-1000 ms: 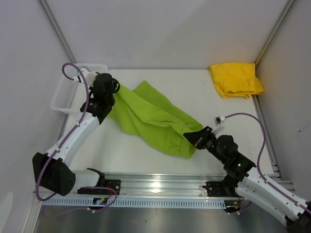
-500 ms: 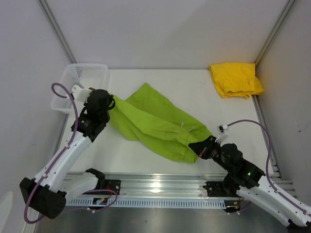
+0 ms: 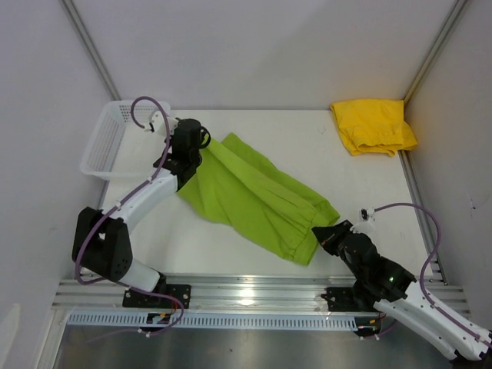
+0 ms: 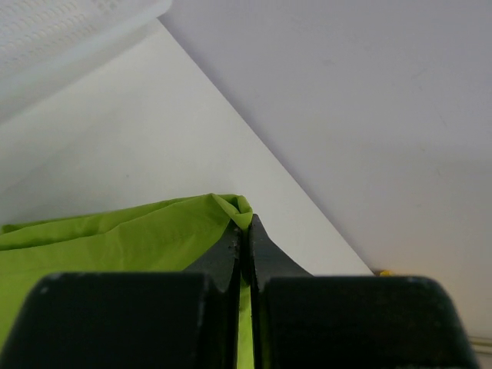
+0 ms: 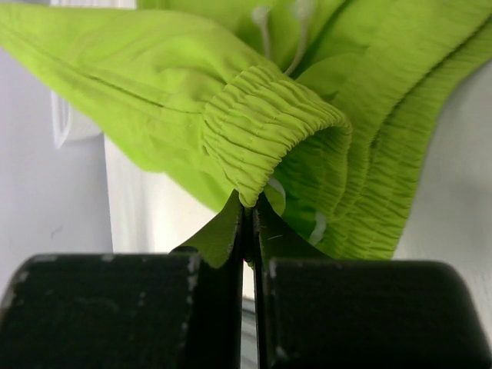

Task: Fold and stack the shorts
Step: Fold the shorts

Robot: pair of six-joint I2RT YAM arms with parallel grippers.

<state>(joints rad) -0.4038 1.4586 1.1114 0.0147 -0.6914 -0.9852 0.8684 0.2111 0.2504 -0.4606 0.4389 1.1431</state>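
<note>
White table, green shorts across middle, yellow shorts far-right, basket far-left

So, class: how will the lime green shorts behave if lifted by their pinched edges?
Probably floppy: the green shorts drape and wrinkle between the left gripper and right gripper. Likely light: fingertip pinches alone seem to hold them.

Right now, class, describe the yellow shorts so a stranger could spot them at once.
On the white table, go to the far right corner. The yellow shorts lie folded there, alone; the lime green shorts stretch across the middle, and only this pair is bright yellow.
</note>
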